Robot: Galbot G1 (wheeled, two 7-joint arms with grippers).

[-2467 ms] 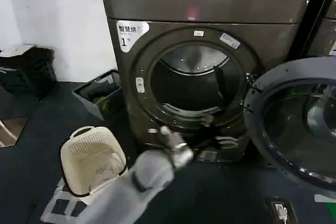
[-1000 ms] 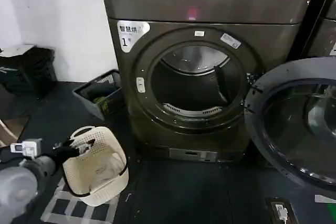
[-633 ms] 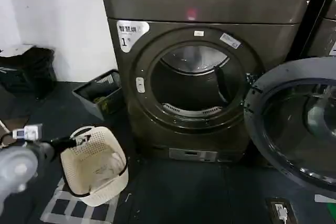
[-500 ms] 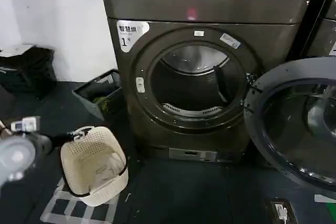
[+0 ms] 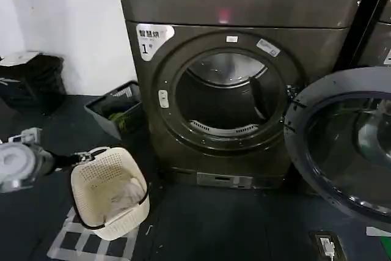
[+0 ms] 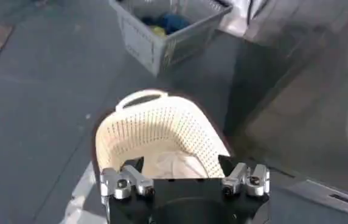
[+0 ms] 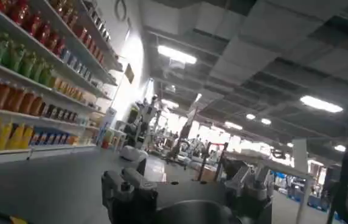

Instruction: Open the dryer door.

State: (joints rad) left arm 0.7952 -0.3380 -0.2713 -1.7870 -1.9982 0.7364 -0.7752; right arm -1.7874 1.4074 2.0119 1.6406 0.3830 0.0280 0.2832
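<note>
The dryer (image 5: 238, 4), dark grey-brown with a white "1" label and a red light, stands ahead. Its drum opening (image 5: 223, 99) is uncovered. The dryer door (image 5: 342, 145) is swung wide open to the right, showing its grey inner face and dark glass. My left gripper (image 5: 79, 158) is low at the far left, well clear of the door, beside the handle of a cream basket. In the left wrist view the left gripper (image 6: 180, 167) hangs open and empty over that basket. The right gripper (image 7: 186, 179) points up at a ceiling and shelves, open and empty.
A cream perforated laundry basket (image 5: 110, 191) with pale cloth inside sits on the dark floor left of the dryer. A grey crate (image 5: 116, 111) with clothes stands behind it by the white wall. A second dark machine (image 5: 376, 35) is at the right.
My left arm has drawn back from the dryer's lower front to the far left, past the cream basket. The door has stayed wide open.
</note>
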